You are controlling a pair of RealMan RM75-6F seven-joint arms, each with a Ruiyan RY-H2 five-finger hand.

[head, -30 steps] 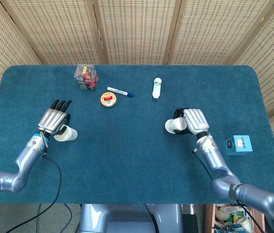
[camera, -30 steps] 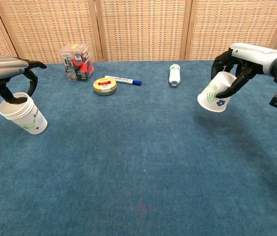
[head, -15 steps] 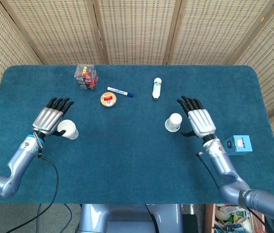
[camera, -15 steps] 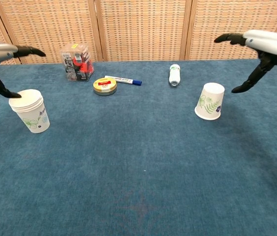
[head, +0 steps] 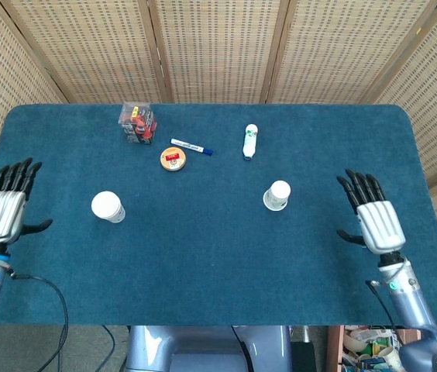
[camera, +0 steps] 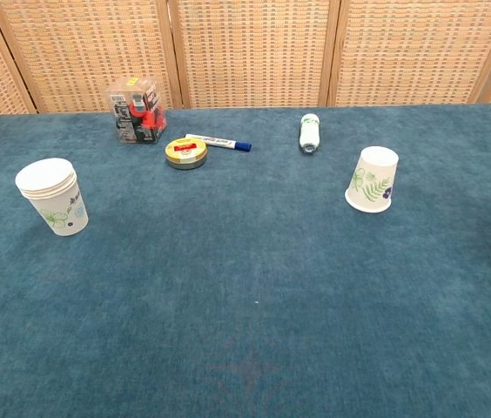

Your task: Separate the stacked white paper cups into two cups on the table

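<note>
Both your hands hold nothing, fingers spread: left hand at lower left, right hand at lower right. Between them, the upright paper cup and upside-down paper cup stand well apart. The separation looks finished.

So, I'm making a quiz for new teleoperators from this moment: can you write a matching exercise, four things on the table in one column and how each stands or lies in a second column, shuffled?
Things:
1. white paper cup on the left
2. white paper cup on the right
3. blue-capped white marker pen
4. round yellow tin

States:
A. upside down, mouth on the blue cloth
B. lying on its side just behind the tin
C. upright, mouth facing up
D. flat, with a red patch on its lid

Pairs: 1-C, 2-A, 3-B, 4-D
</note>
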